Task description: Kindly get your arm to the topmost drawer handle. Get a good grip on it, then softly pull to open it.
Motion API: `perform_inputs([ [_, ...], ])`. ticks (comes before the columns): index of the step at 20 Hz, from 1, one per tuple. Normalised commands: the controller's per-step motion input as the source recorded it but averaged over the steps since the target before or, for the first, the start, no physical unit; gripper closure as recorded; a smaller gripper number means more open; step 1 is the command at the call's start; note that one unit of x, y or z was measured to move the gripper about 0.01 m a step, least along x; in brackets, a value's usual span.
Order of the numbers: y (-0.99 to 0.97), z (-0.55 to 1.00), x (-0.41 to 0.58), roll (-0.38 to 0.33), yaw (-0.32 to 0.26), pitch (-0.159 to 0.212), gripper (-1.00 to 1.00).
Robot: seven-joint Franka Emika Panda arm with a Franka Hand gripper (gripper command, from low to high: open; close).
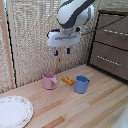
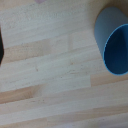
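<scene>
My white arm (image 1: pixel 75 14) hangs over the middle of the table in the exterior view. Its gripper (image 1: pixel 62 51) points down, well above the table, with the blue-tipped fingers (image 1: pixel 68 50) apart and nothing between them. A dark brown drawer cabinet stands on the exterior view's right. Two silver bar handles show on it. The upper one is the topmost drawer handle (image 1: pixel 116 32), and the lower handle (image 1: pixel 108 59) sits beneath it. The gripper is far to the left of both handles, touching neither. The handles do not show in the wrist view.
On the wooden table (image 1: pixel 100 107) stand a pink mug (image 1: pixel 49 80), a small orange block (image 1: pixel 68 80) and a blue cup (image 1: pixel 81 84), which also shows in the wrist view (image 2: pixel 112 45). A white plate (image 1: pixel 14 111) lies at the front left. A woven screen (image 1: pixel 30 35) stands behind.
</scene>
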Motion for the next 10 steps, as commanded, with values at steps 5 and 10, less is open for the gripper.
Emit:
perform_inputs([
  [5, -0.15, 0.71, -0.062, -0.177, -0.011, -0.028, -1.00],
  [10, -0.21, 0.62, -0.099, -0.201, -0.008, -0.018, -1.00],
])
